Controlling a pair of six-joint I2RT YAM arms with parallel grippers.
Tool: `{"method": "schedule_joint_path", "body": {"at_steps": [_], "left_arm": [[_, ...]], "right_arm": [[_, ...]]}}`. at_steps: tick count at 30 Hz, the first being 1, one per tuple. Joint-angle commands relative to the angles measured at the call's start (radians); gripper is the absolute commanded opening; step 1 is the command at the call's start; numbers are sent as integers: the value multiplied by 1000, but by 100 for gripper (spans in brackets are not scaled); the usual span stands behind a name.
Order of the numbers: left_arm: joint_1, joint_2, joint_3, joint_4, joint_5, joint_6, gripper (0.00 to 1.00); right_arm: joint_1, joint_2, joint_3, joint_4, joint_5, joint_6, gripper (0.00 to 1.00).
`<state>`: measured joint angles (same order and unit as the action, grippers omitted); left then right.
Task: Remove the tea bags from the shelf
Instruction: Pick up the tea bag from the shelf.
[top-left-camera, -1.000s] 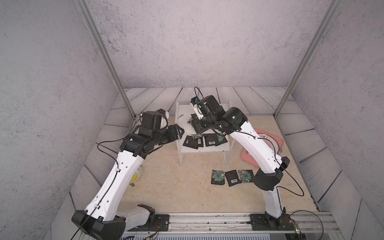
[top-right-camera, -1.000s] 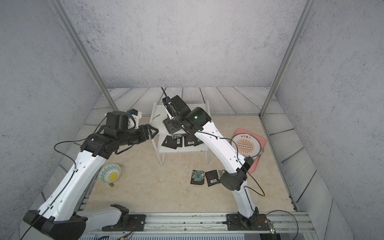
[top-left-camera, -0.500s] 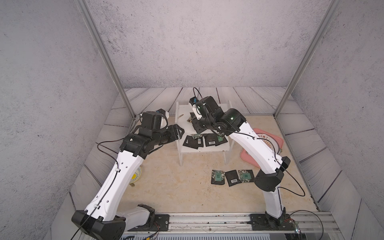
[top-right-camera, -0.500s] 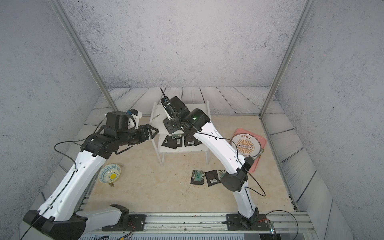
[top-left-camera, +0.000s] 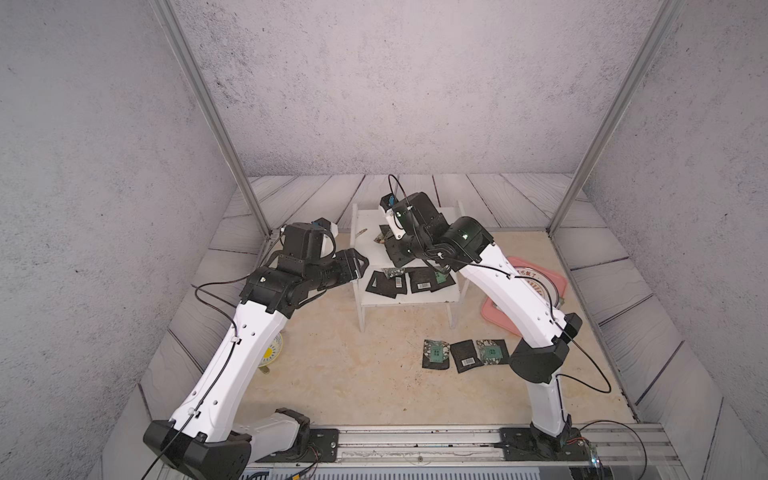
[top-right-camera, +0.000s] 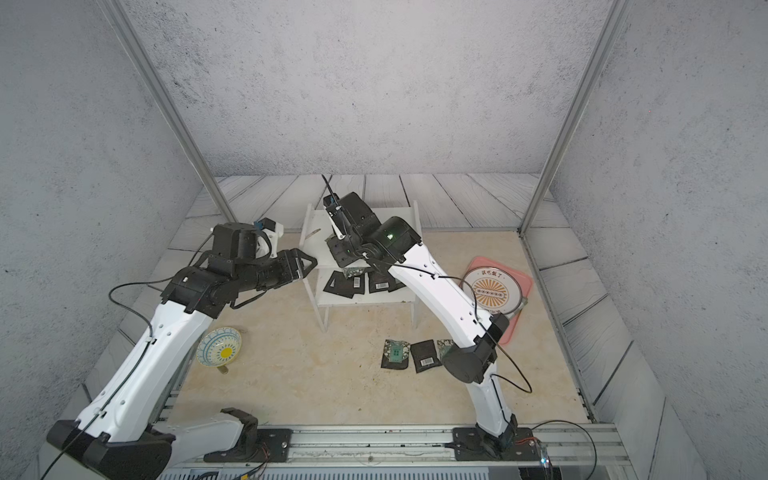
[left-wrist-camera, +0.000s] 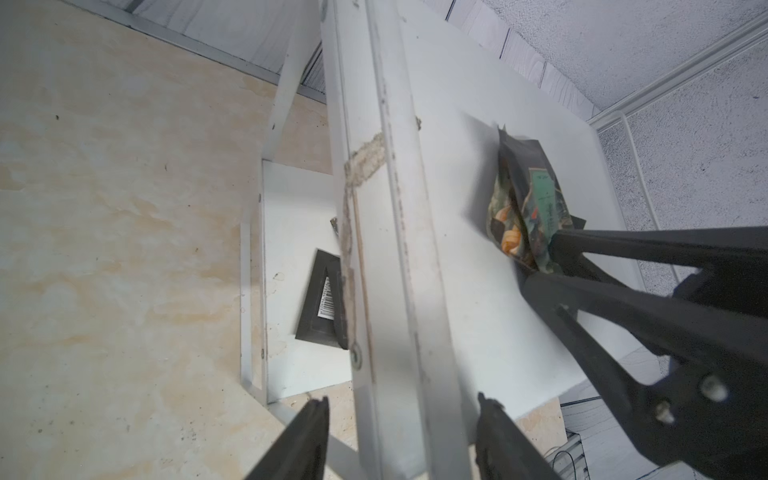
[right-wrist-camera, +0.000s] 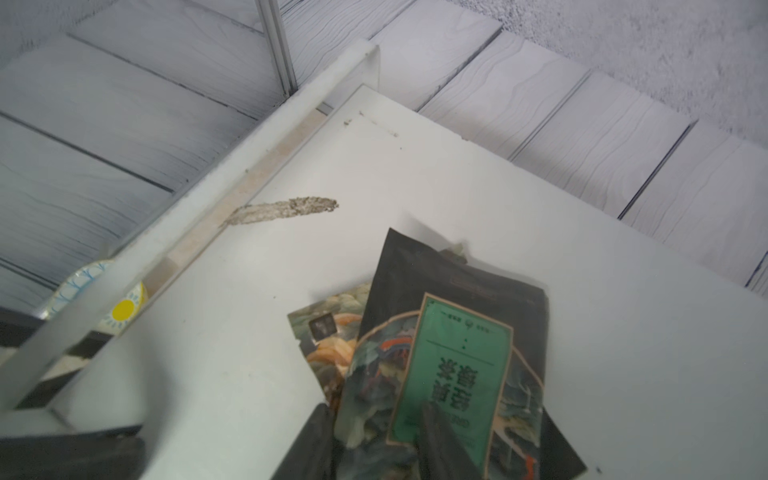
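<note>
Since the frames of a second ago, neither arm has visibly shifted; your right wrist hangs over the shelf's upper board as before. Nearest you, three tea bags (top-left-camera: 468, 356) lie in a row on the table, clear of the shelf (top-left-camera: 409, 297). At mid-depth, your left gripper (top-left-camera: 362, 264) stands at the shelf's left side panel. Its fingers (left-wrist-camera: 303, 440) are spread, one to each side of the panel's edge, and pinch nothing; whether they touch the panel you cannot tell. On the lower board, several tea bags (top-left-camera: 423, 281) lie flat and overlapping, two of them barcode-side up. Farthest, on the upper board, your right gripper (left-wrist-camera: 542, 258) is part open over a green-labelled tea bag (right-wrist-camera: 453, 365), not pinching it: one finger (right-wrist-camera: 436, 440) lies across the label, and its partner stands apart, by the bag's edge. That sachet is tilted up off the board and overlaps a second tea bag (right-wrist-camera: 328, 332) lying flat beneath it.
</note>
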<state>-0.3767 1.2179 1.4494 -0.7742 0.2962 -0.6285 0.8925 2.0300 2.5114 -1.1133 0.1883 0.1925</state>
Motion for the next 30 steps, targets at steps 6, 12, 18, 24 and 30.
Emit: {"method": "schedule_joint_path", "body": {"at_steps": [6,12,18,24,30], "left_arm": [[9,-20,-19,9,3,-2,60],[9,-21,-20,10,3,-5,60],[9,-21,-29,16,6,-10,60],[9,-24,-32,15,3,-9,60],[9,-23,-39,22,7,-12,60]], "right_arm": [[-18,-39,-10,-102,-90,61,51],[-45,-8,46,-140,-131,128,54],[-60,-11,26,-134,-141,171,50],[-60,-11,9,-139,-102,167,39],[-61,-7,-10,-147,-78,152,38]]}}
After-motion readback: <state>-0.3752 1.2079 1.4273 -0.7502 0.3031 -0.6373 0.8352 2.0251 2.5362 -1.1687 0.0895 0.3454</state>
